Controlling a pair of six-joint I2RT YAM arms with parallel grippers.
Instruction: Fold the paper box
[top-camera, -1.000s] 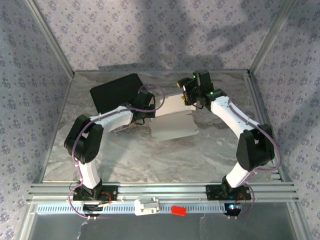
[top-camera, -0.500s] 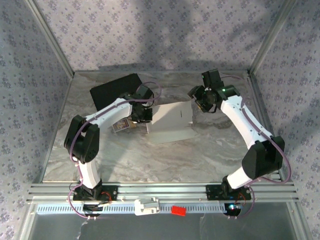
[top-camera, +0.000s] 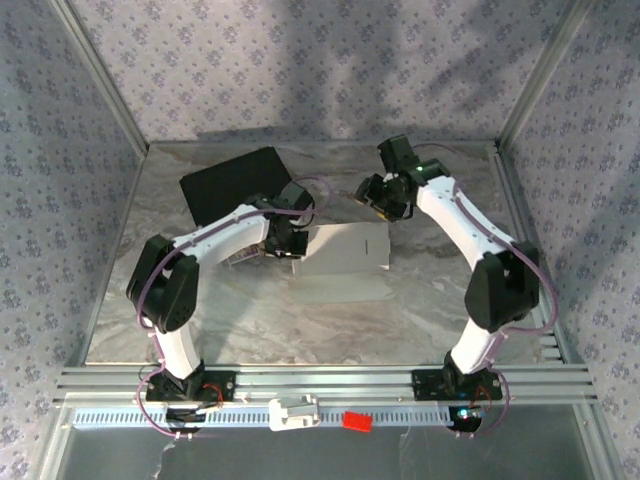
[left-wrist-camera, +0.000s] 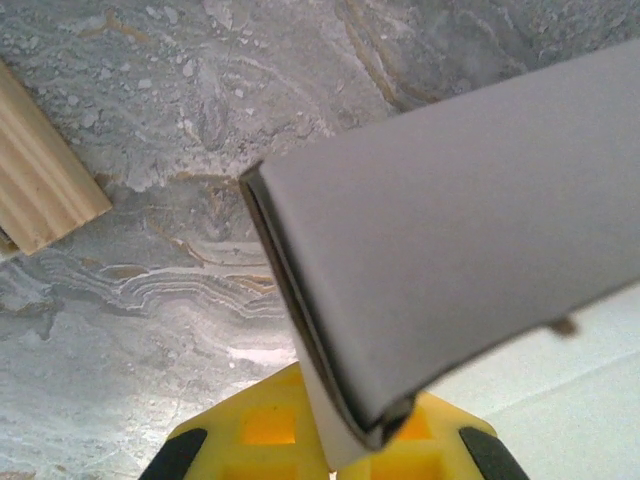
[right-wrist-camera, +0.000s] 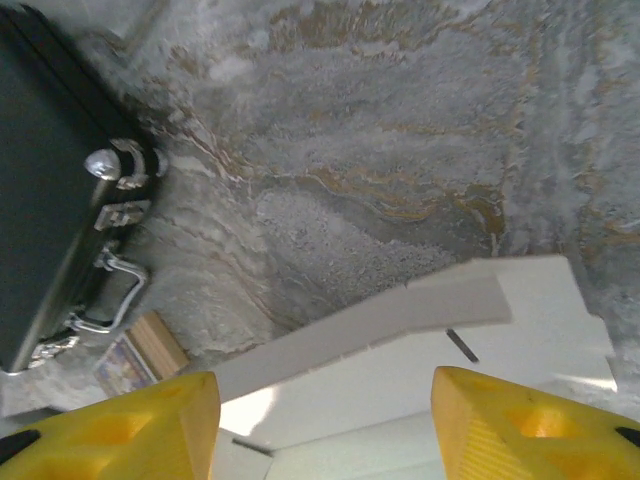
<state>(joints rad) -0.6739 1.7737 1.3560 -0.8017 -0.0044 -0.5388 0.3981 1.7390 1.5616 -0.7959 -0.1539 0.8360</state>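
Paper box (top-camera: 345, 248) levelled since before, left pincer (top-camera: 290, 244) pinching its edge — right pincer (top-camera: 377, 198) spread, nearer

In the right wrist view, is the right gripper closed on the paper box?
No, the right gripper has its yellow fingers standing wide apart, and the paper box lies beyond them, not pinched between them.

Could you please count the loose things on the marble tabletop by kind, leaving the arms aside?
paper box: 1
case: 1
wooden block: 1
card: 1
Total: 4
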